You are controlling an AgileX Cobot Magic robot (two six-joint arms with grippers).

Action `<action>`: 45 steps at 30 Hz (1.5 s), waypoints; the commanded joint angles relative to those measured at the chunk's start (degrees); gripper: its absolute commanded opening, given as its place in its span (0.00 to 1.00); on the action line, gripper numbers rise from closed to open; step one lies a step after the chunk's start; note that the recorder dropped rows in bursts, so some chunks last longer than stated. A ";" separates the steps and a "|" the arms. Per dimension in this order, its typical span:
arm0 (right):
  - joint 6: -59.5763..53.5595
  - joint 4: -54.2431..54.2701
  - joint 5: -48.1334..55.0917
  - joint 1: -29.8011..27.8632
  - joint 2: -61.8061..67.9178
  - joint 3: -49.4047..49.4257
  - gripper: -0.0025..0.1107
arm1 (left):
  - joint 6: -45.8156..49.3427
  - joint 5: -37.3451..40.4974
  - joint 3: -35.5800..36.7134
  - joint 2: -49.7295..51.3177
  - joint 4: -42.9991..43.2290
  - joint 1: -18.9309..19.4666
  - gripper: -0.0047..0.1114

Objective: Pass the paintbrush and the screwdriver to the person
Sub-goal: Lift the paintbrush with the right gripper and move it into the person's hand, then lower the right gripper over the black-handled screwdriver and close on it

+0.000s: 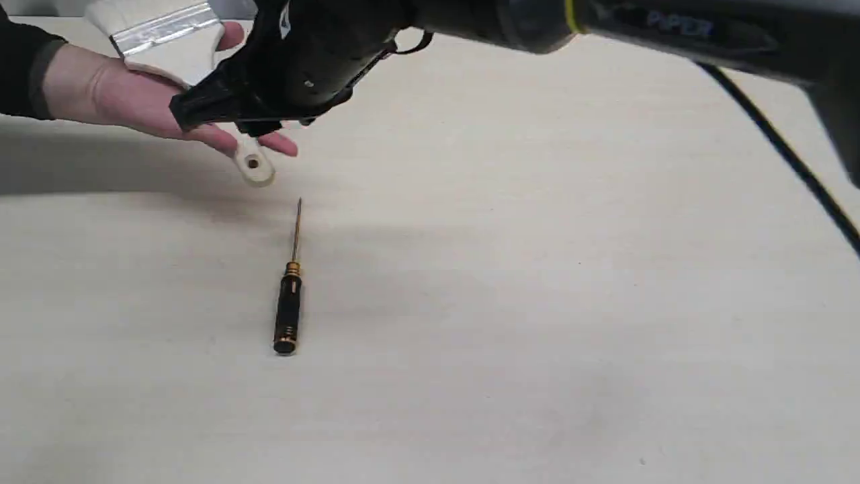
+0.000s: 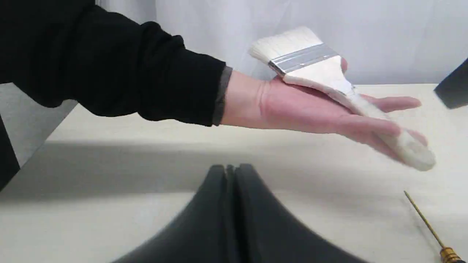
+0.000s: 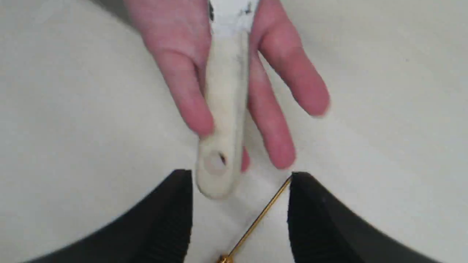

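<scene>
I count one paintbrush (image 1: 161,30), one screwdriver (image 1: 289,302), one person (image 1: 101,91) and two robot hands. The paintbrush has pale bristles, a silver ferrule and smooth light wood. It lies on the person's open palm, its holed handle end overhanging the fingertips. The screwdriver lies flat on the pale bench (image 1: 537,302), thin gold shaft toward the palm, black handle ringed with gold. My right hand (image 3: 239,182) is partly open and empty, the handle end in its gap. My left hand (image 2: 230,170) is pressed closed on nothing. The blurred arm lettering (image 1: 678,25) probably reads "PiPER".
</scene>
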 commanded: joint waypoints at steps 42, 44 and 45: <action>9.70 0.45 9.68 3.81 11.05 -0.23 0.42 | -0.12 -0.36 0.12 -0.14 -0.02 -0.47 0.04; 9.95 0.61 9.32 3.81 11.28 -0.23 0.42 | -0.12 -0.36 0.12 -0.14 -0.02 -0.47 0.04; 10.07 0.76 9.04 3.81 11.58 -0.23 0.42 | -0.12 -0.36 0.12 -0.14 -0.02 -0.47 0.04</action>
